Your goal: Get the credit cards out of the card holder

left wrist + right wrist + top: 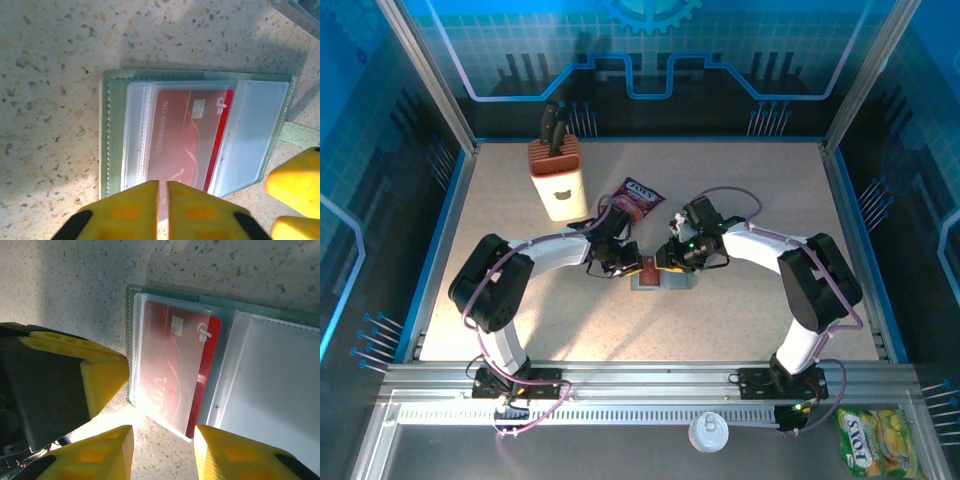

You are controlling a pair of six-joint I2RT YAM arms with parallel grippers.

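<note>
The holder [678,283] lies open at mid-table between the arms and should be pinned flat: the right gripper [162,437], fingers spread over its near edge, could press down while the left gripper [163,187], fingers nearly together at the end of the red card [187,140], draws it straight along the sleeve. I cannot tell whether the left gripper grips the card. The holder is grey-green with clear sleeves, and the card sits partly under one, chip showing
</note>
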